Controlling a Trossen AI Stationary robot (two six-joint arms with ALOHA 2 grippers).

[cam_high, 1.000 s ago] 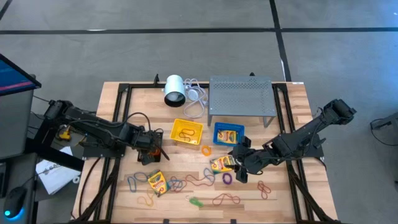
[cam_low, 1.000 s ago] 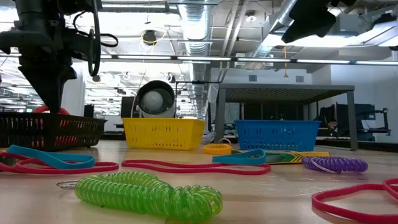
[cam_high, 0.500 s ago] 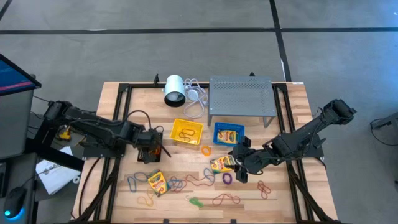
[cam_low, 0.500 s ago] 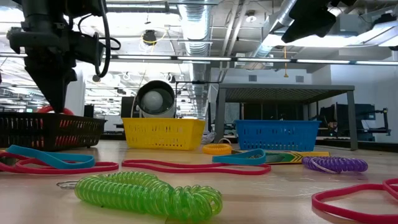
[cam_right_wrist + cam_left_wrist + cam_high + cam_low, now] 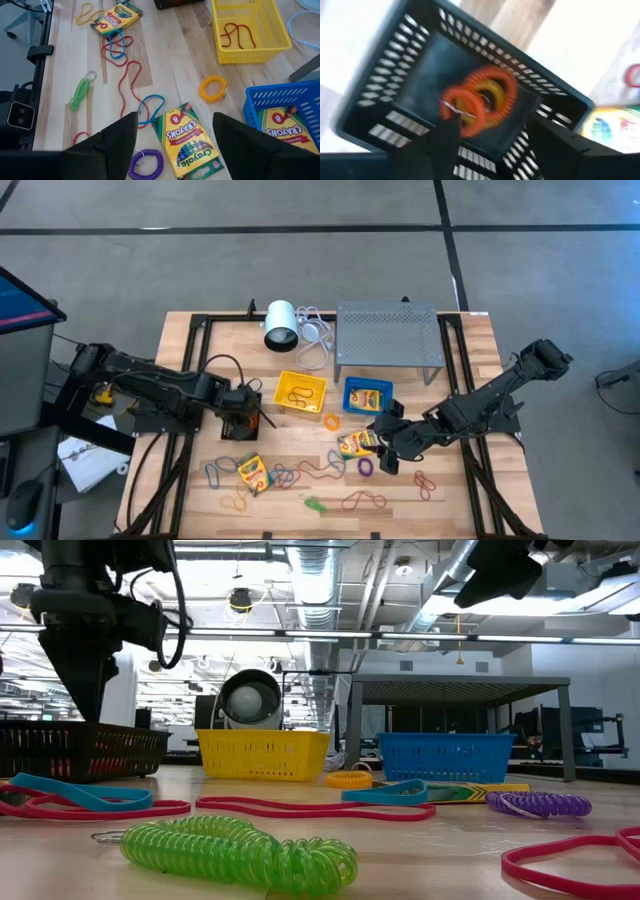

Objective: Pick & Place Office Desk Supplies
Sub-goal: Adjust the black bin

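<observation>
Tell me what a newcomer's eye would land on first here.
Probably the left gripper, fingers spread, poised over the black basket at the table's left, with an orange coil lying inside. Next, the right gripper, open above a crayon box lying flat near the blue basket. Coloured rubber bands sprawl across the front of the table.

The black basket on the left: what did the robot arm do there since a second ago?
The left gripper opened over the black basket and let go of an orange coil ring, which now lies inside beside another orange coil; the gripper also rose slightly. The right gripper stayed open above the crayon box, and everything else on the table stayed put.
</observation>
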